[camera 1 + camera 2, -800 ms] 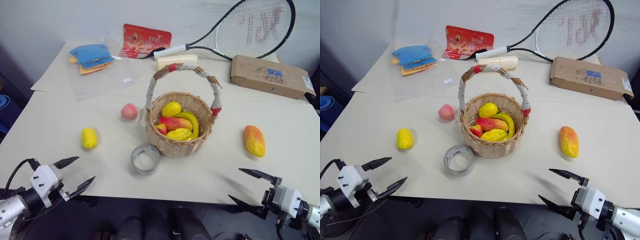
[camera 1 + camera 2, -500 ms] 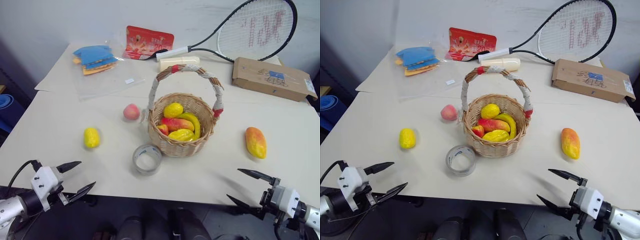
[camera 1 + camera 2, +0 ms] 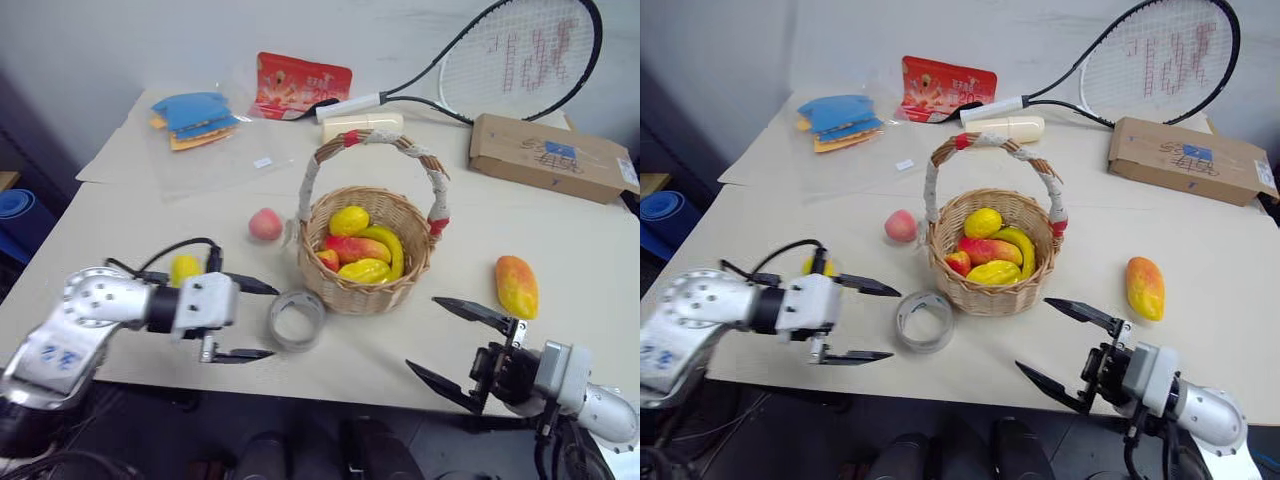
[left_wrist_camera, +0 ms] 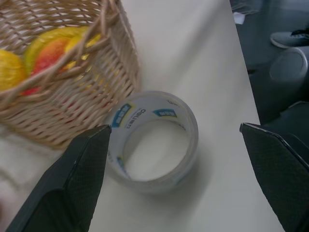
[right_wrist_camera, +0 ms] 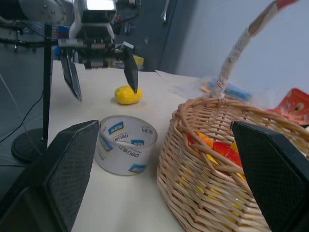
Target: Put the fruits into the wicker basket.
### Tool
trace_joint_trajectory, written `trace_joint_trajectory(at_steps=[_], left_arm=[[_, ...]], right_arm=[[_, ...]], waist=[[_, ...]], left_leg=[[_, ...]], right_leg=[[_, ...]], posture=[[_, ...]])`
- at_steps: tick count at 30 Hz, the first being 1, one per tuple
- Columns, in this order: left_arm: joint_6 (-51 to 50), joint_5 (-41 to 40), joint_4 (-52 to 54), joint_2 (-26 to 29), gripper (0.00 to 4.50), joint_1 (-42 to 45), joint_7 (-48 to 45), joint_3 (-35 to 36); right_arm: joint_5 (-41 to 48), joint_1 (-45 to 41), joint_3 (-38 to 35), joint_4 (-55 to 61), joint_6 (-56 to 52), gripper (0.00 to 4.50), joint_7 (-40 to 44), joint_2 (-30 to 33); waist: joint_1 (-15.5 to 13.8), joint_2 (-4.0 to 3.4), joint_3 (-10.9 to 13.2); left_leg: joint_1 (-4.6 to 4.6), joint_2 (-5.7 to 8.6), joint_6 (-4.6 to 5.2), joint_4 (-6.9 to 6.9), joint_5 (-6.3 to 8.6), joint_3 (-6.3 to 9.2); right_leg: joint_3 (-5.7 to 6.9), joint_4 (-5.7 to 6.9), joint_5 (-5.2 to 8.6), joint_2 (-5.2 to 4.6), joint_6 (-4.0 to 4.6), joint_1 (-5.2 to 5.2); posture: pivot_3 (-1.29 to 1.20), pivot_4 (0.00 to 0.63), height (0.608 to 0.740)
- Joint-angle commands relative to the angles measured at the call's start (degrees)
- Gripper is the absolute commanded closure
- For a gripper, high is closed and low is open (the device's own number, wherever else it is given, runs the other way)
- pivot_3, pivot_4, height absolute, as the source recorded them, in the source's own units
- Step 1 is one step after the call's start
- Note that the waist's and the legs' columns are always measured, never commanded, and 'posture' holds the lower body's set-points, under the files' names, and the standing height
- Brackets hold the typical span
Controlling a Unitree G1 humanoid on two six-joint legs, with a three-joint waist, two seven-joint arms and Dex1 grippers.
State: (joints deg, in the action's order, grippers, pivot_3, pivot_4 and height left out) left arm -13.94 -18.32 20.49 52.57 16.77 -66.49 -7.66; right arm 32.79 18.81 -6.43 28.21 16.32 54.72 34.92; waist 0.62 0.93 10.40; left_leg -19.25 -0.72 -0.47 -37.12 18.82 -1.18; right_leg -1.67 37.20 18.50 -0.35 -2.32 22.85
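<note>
Grippers [image 3: 240, 320] [image 3: 455, 338] now raised over table [image 3: 110, 230], both agape and empty; lemon [image 3: 184, 268], peach [image 3: 264, 224], mango [image 3: 516, 286] outside basket [image 3: 367, 280].

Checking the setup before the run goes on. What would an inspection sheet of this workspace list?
Surface: pale table, flat.
Job's things: basket holds several fruits; lemon, peach and mango lie on the table outside it.
Clutter: tape roll beside the basket, box, racket, cream tube, red pouch, bagged blue cloths.
Claws: left claw open, at the tape roll; right claw open, empty.
Cables: black cable on the left wrist.
Surroundings: grey wall; blue roll on the floor.
</note>
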Motion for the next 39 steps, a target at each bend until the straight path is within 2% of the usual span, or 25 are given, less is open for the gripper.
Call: trace_joint_trajectory(at_steps=[1,4,10,13,16,17,19,22,23,24,28,30,34,35,37,39], left_arm=[[3.66,5.74,-3.66,0.80,0.00,3.13,-3.78,-4.71],[5.53,10.74,-6.27,0.05,0.56,5.94,-4.98,-8.96],[4.27,12.34,-6.69,-2.42,2.42,6.80,-5.66,-11.38],[2.70,10.19,-4.72,-1.74,3.32,5.35,-6.27,-9.66],[-2.70,1.75,0.31,0.23,4.18,0.25,-6.40,-1.49],[-4.71,-0.88,1.72,0.60,4.20,-1.32,-6.04,1.23],[-10.58,-6.28,4.20,1.34,4.20,-6.21,-3.03,10.95],[-19.66,-11.71,2.32,-1.90,4.20,-15.02,5.70,34.78],[-21.06,-12.70,1.62,-3.15,4.20,-16.70,8.07,39.79],[-21.91,-12.78,0.26,-4.83,4.20,-18.08,11.30,44.90],[-23.89,-9.11,-8.17,-8.67,4.20,-21.40,23.69,57.90],[-26.16,-9.29,-11.52,-10.02,4.20,-23.66,26.72,61.18],[-29.43,-12.37,-14.51,-12.26,4.20,-26.12,26.81,60.65],[-28.07,-11.09,-15.99,-12.18,4.20,-26.50,27.27,60.01],[-26.30,-9.15,-19.28,-11.69,3.49,-26.55,28.57,59.11],[-25.72,-9.42,-20.71,-10.80,3.02,-25.87,28.99,59.18]], right_arm=[[-0.78,-0.40,0.03,2.90,-0.82,0.04,-1.95,-0.92],[-1.92,0.93,-0.68,2.41,-0.17,0.00,-2.14,-1.40],[-2.78,2.33,-0.52,1.08,1.28,0.00,-1.08,-2.44],[-1.89,2.43,0.21,0.17,1.35,0.00,1.30,-2.03],[-0.01,1.44,1.57,-0.04,0.75,0.00,4.93,-1.30],[0.45,1.07,1.80,-0.05,0.71,0.00,5.71,-1.27],[1.84,-1.25,2.17,0.52,-0.33,0.00,6.41,-1.19],[4.63,-8.11,4.67,3.56,-4.45,0.00,4.88,-1.90],[5.12,-9.65,5.35,4.22,-5.51,0.00,4.34,-2.19],[5.67,-11.19,6.00,4.85,-7.11,0.00,3.04,-2.67],[5.69,-15.76,7.93,5.93,-10.71,0.00,-0.73,-4.83],[5.00,-17.74,8.73,5.36,-11.27,0.00,-1.66,-6.11],[4.13,-21.39,9.95,3.30,-11.92,0.00,-1.04,-7.51],[3.83,-22.12,10.14,2.78,-11.97,0.00,-0.78,-7.55],[3.23,-24.45,10.24,0.83,-12.25,0.00,0.01,-7.40],[3.26,-25.53,9.72,-0.34,-12.57,0.00,0.65,-7.06]], waist=[[0.21,0.05,0.03],[0.24,0.06,0.04],[0.86,0.25,0.13],[1.19,0.35,0.18],[1.33,0.36,0.19],[1.39,0.38,0.20],[1.37,0.43,0.23],[1.80,0.49,0.26],[1.88,0.49,0.27],[1.75,0.48,0.27],[1.00,0.51,0.26],[1.00,0.57,0.23],[0.70,0.98,0.10],[0.63,1.08,0.05],[0.70,1.27,-0.07],[0.93,1.38,-0.14]], left_leg=[[-0.07,0.00,0.00,-0.01,0.00,-0.01],[-0.37,0.02,-0.01,-0.13,0.00,-0.11],[-0.25,0.05,0.03,-0.26,-0.01,-0.28],[-0.20,0.03,0.03,-0.25,-0.01,-0.27],[-0.19,0.01,0.03,-0.21,-0.01,-0.28],[-0.20,0.00,0.02,-0.21,-0.02,-0.28],[-0.20,-0.03,0.02,-0.23,-0.01,-0.25],[-0.13,-0.03,0.00,-0.28,-0.02,-0.25],[-0.12,-0.03,-0.01,-0.28,-0.03,-0.24],[-0.09,-0.04,-0.01,-0.27,-0.03,-0.21],[-0.09,-0.04,-0.05,-0.18,-0.02,-0.12],[-0.13,-0.03,-0.08,-0.20,0.00,-0.14],[-0.21,0.02,-0.04,-0.24,0.03,-0.13],[-0.23,0.01,-0.04,-0.23,0.03,-0.11],[-0.22,0.01,-0.05,-0.21,0.02,-0.09],[-0.21,0.01,-0.05,-0.18,0.02,-0.09]], right_leg=[[-0.01,0.07,0.01,0.00,0.00,0.14],[-0.12,0.28,0.02,-0.01,-0.02,0.50],[-0.32,0.43,0.00,-0.04,-0.06,0.43],[-0.32,0.53,0.01,-0.01,-0.06,0.45],[-0.32,0.56,0.02,-0.01,-0.04,0.50],[-0.32,0.58,0.02,-0.01,-0.03,0.52],[-0.29,0.60,0.03,-0.03,-0.02,0.54],[-0.28,0.66,0.03,-0.06,-0.02,0.50],[-0.25,0.69,0.03,-0.07,-0.01,0.50],[-0.22,0.69,0.03,-0.07,0.00,0.51],[-0.13,0.60,0.06,-0.07,0.02,0.51],[-0.13,0.56,0.06,-0.10,0.02,0.51],[-0.07,0.47,0.04,-0.23,0.00,0.50],[-0.01,0.46,0.04,-0.28,0.00,0.50],[0.05,0.45,0.05,-0.32,0.01,0.48],[0.04,0.45,0.05,-0.33,0.03,0.48]], posture=[[0.00,0.150,0.740],[0.00,0.150,0.740],[0.00,0.150,0.740],[0.00,0.150,0.740],[0.00,0.150,0.740],[0.00,0.150,0.740],[0.00,0.150,0.740],[0.00,0.150,0.740],[0.00,0.150,0.740],[0.00,0.150,0.740],[0.00,0.150,0.740],[0.00,0.150,0.740],[0.00,0.150,0.740],[0.00,0.150,0.740],[0.00,0.150,0.740],[0.00,0.150,0.740]])
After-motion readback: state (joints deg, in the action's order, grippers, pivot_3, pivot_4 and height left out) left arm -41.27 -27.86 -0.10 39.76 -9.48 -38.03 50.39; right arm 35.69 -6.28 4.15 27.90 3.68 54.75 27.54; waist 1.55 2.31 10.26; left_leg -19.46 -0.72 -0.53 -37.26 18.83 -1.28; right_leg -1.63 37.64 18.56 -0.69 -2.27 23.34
